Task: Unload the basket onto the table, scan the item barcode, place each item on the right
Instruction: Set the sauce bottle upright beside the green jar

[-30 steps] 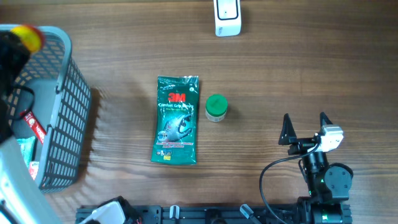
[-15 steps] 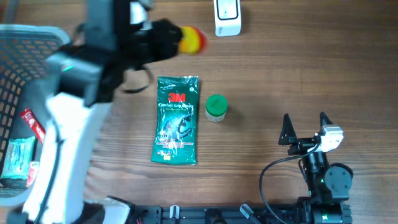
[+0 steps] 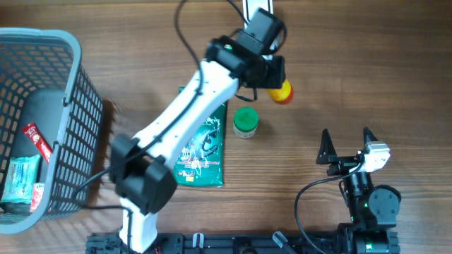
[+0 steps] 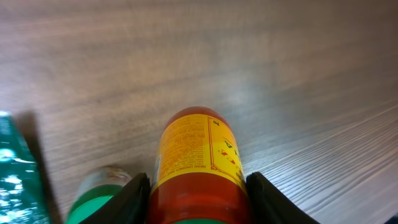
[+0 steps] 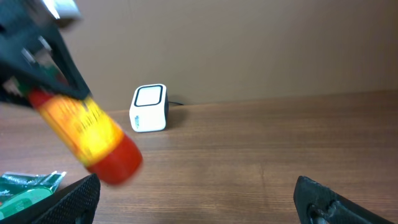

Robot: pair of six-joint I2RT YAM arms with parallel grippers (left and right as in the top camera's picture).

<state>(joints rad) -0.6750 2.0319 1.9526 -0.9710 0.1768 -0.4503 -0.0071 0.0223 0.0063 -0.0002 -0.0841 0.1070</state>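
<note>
The item is a red bottle with a yellow label (image 3: 282, 92) (image 4: 196, 162) (image 5: 87, 134), held in the air over the table. My left gripper (image 3: 275, 81) (image 4: 198, 202) is shut on its red body, one black finger on each side. I cannot make out a barcode on the label. The white scanner (image 5: 149, 107) stands at the table's far edge, just behind the bottle; in the overhead view the left arm covers most of it. My right gripper (image 3: 346, 137) (image 5: 199, 199) rests open and empty at the lower right.
A green 3M packet (image 3: 205, 152) lies mid-table, partly under the left arm. A small green-capped jar (image 3: 245, 121) stands beside it, below the bottle. A grey wire basket (image 3: 70, 106) with several packets occupies the left edge.
The left arm has swung from the basket across the table to the right, carrying the bottle to a spot in front of the scanner. The right arm has not moved.
</note>
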